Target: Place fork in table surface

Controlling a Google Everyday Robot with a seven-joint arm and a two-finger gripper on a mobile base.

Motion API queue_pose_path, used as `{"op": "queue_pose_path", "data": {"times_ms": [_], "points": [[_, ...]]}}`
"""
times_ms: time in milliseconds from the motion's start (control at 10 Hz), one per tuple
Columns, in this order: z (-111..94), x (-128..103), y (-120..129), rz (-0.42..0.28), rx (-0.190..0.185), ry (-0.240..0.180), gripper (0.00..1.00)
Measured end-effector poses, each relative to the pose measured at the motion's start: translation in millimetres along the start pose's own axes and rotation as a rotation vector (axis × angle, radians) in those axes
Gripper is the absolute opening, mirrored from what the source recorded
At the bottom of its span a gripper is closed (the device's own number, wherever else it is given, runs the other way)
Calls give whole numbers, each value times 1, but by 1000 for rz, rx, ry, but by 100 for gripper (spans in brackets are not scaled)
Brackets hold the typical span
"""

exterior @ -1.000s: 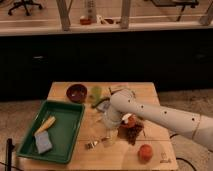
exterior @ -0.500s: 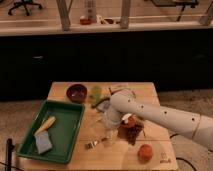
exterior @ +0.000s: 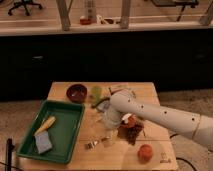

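A small silvery fork [exterior: 93,144] lies low on the light wooden table surface [exterior: 150,95], just right of the green tray [exterior: 67,113]. My white arm reaches in from the right. Its gripper [exterior: 108,139] points down at the table, right beside the fork's right end. Whether it touches the fork I cannot tell.
In the green tray lie a yellow-handled tool [exterior: 45,125] and a grey-blue sponge [exterior: 43,143]. A dark red bowl [exterior: 76,92] and a green item [exterior: 96,93] stand at the back. A bunch of dark grapes and an orange fruit [exterior: 145,152] lie under the arm.
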Motion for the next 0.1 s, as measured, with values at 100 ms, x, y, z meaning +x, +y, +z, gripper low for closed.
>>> {"op": "queue_pose_path", "data": {"times_ms": [100], "points": [[0, 0, 0, 0, 0, 0, 80]]}}
